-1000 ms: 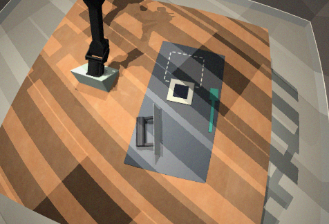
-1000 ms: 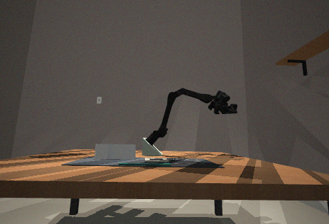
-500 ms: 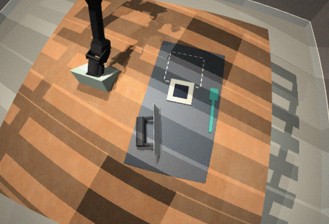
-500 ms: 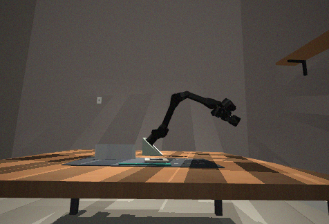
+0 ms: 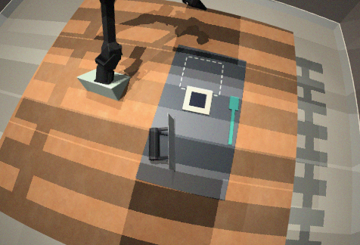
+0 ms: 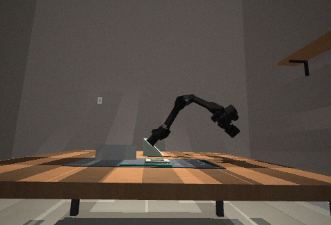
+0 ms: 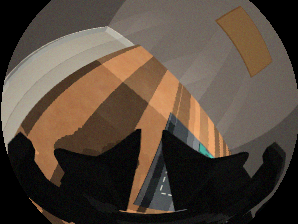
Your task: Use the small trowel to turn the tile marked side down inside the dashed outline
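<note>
The cream tile [image 5: 187, 104] [image 6: 157, 162] lies on the dark mat [image 5: 197, 184] [image 7: 153, 196] with its dark square facing up. It is just below the dashed outline [image 5: 223, 66] in the top view, at the outline's near edge. The teal trowel [image 5: 234, 103] [image 6: 139, 164] [image 7: 204, 149] lies flat on the mat, to the right of the tile in the top view, its blade beside the tile. My gripper [image 5: 205, 8] [image 6: 235, 133] [image 7: 151, 133] is raised beyond the mat's outline end, away from tile and trowel. Its fingers stand a little apart with nothing between them.
An upright grey panel [image 5: 172, 144] [image 6: 115, 152] with a black bar handle [image 5: 154, 144] stands on the mat's left part. The arm's base sits on a pale wedge [image 5: 113, 90] [image 6: 150, 149] left of the mat. A shelf [image 6: 314, 48] [image 7: 246, 41] hangs on the wall.
</note>
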You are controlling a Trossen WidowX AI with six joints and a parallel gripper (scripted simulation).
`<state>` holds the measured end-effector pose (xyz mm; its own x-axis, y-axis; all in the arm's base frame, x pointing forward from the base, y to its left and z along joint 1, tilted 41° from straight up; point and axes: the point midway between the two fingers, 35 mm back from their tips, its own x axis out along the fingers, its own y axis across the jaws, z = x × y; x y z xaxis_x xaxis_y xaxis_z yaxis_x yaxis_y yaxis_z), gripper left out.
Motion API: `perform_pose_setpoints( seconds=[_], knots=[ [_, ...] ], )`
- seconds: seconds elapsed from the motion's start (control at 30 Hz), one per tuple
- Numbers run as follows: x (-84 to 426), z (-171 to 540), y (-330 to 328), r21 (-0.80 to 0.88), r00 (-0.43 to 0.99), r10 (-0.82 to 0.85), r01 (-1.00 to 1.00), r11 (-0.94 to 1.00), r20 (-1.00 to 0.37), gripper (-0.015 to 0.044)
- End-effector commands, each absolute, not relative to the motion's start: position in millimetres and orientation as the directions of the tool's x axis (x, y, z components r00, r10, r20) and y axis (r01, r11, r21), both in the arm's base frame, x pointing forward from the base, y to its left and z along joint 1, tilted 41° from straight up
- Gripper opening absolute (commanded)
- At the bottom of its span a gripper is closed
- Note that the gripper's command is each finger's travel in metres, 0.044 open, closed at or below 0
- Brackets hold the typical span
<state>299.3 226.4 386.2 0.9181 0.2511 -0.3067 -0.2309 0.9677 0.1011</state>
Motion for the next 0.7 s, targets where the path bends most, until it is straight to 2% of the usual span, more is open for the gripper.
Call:
perform_pose_setpoints(
  seconds=[0.0, 0.37, 0.67],
  knots=[
    [323.7, 353.2, 214.3, -0.004, 0.893, 0.202, -0.222, 0.975, -0.402, 0.01],
    [375.6, 264.4, 153.2, -0.205, 0.76, 0.054, -0.243, 0.948, -0.648, 0.01],
    [394.0, 191.6, 84.5, -0.233, 0.563, -0.015, -0.317, 0.92, -0.827, 0.01]
  ],
)
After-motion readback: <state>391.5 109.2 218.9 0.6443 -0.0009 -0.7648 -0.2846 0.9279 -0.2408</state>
